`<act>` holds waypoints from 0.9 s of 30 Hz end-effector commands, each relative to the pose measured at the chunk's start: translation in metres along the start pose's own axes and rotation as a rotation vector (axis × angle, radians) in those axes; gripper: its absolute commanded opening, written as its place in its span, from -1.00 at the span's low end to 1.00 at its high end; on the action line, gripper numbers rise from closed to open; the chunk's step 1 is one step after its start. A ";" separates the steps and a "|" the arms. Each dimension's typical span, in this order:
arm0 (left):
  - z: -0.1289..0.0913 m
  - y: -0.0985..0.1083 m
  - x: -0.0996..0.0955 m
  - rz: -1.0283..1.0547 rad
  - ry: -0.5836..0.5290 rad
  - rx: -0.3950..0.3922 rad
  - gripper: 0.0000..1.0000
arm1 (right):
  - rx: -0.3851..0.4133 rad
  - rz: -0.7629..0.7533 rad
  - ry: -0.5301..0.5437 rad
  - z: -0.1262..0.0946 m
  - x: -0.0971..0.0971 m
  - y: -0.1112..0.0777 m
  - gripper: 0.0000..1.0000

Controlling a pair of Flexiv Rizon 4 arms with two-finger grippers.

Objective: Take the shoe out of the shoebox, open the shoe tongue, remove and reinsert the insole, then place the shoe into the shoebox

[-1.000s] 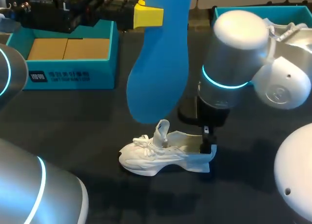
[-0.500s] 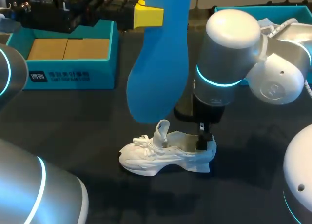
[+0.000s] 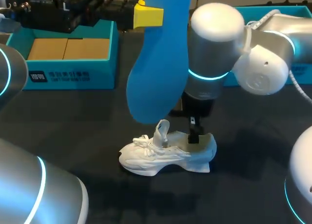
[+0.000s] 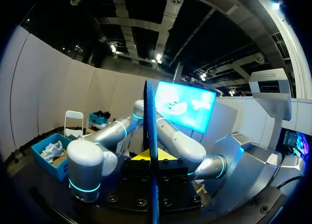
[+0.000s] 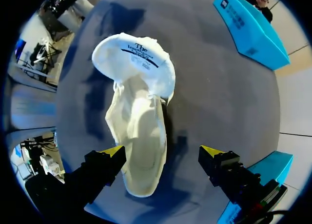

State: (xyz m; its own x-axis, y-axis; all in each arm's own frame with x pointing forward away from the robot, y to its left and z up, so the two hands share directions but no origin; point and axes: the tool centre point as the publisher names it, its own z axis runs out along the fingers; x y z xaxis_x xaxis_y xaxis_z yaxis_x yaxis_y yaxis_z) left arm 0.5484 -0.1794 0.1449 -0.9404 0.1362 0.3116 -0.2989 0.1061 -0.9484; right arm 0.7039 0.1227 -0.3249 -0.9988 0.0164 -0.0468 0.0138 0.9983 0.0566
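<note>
Head view shows the white shoe (image 3: 165, 155) lying on its sole on the dark table (image 3: 73, 121), near the front edge and about midway along it. Its toe points toward the left edge, its heel toward the right, and its tongue (image 3: 162, 129) stands pulled up. Above it hangs the blue insole (image 3: 161, 63), upright and clear of the shoe, its lower end just over the tongue. The left gripper (image 3: 146, 15) pinches the insole around its middle. From the left wrist the insole is seen edge-on, rising straight out between the closed fingers.

The right arm comes in from the right edge, and the right gripper (image 3: 193, 133) hangs straight down over the shoe's heel opening. From its wrist the two yellow fingertips (image 5: 113, 151) stand spread wide, one on each side of the heel end, with the shoe's open mouth below them. I cannot tell whether either finger touches the shoe.

A teal shoebox (image 3: 73, 75) with a brown cardboard floor sits at the far left corner, well apart from the shoe. A second teal box (image 3: 292, 9) sits at the far right corner, behind the right arm.
</note>
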 end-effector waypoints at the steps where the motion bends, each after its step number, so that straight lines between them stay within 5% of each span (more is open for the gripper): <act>1: 0.001 -0.001 -0.001 0.000 0.001 -0.003 -1.00 | 0.009 -0.001 0.017 0.023 -0.008 0.012 1.00; 14: 0.001 -0.001 -0.001 0.000 0.001 -0.003 -1.00 | -0.006 0.013 0.044 0.050 -0.007 0.016 0.99; 16: 0.001 -0.001 -0.001 0.000 0.001 -0.003 -1.00 | -0.007 0.013 0.048 0.052 -0.006 0.018 0.72; 19: 0.001 -0.001 -0.001 0.000 0.001 -0.003 -1.00 | -0.007 0.014 0.053 0.055 -0.005 0.019 0.61; 23: 0.001 -0.001 -0.001 0.000 0.001 -0.003 -1.00 | -0.010 0.020 0.072 0.060 -0.004 0.018 0.00; 26: 0.001 -0.001 -0.001 0.000 0.001 -0.003 -1.00 | -0.006 0.017 0.084 0.064 -0.003 0.018 -0.02; 27: 0.001 -0.001 -0.001 0.000 0.001 -0.003 -1.00 | -0.003 0.019 0.087 0.065 -0.003 0.018 -0.16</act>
State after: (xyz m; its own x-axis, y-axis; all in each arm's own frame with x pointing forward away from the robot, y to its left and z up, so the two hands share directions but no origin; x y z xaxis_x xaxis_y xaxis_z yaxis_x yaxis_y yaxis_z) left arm 0.5484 -0.1794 0.1449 -0.9404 0.1361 0.3116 -0.2989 0.1061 -0.9484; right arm 0.7077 0.1403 -0.3827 -0.9989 0.0304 0.0352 0.0327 0.9974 0.0646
